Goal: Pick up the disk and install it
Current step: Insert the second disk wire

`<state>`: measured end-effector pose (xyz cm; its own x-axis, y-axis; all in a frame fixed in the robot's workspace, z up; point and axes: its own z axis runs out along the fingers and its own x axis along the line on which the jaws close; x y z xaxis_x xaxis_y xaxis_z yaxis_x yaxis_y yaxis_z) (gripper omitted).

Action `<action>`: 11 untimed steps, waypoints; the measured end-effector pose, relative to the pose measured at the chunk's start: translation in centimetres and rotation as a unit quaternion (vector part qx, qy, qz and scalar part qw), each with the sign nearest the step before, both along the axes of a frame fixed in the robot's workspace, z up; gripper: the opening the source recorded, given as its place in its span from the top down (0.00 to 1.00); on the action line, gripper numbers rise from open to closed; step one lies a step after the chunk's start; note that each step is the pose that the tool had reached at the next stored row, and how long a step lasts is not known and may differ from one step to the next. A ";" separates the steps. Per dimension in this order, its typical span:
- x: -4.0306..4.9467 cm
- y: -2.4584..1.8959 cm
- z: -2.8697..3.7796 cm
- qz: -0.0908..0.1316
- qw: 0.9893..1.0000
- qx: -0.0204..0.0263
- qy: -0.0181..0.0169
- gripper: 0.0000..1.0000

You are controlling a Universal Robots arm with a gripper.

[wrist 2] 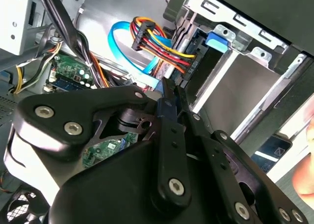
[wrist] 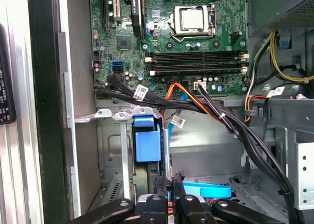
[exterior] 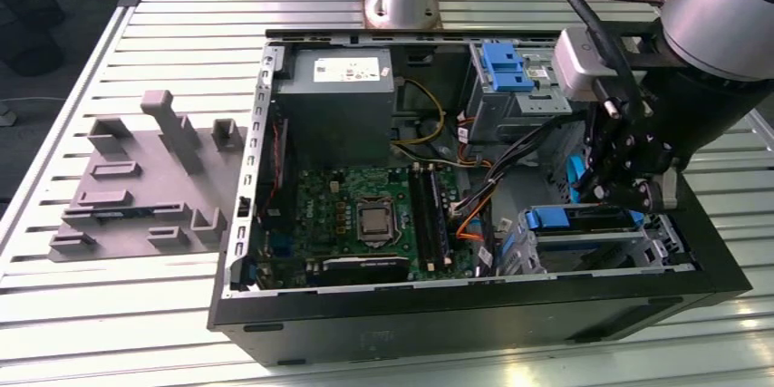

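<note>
Black metal gripper (wrist: 169, 181), jaws nearly shut and apparently holding something thin, hangs beside the blue-bracketed disk (wrist: 147, 143).

The disk (exterior: 589, 235) stands on edge in the drive cage (exterior: 659, 240), at about 4 o'clock inside the open computer case (exterior: 484, 310) in the exterior view. Its blue plastic bracket (exterior: 568, 218) faces up at the cage mouth. The grey metal body sits below it, between the cage walls.
</note>
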<state>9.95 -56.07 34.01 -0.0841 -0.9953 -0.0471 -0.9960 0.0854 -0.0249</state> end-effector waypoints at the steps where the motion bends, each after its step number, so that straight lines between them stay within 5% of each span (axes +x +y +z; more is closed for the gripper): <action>1: 0.00 -0.10 -0.05 0.000 1.000 0.000 0.000 0.84; 11: 0.09 -0.42 -0.22 0.006 1.000 0.000 0.000 0.84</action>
<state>10.04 -56.50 33.78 -0.0712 -0.9963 -0.0472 -0.9971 0.0724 -0.0248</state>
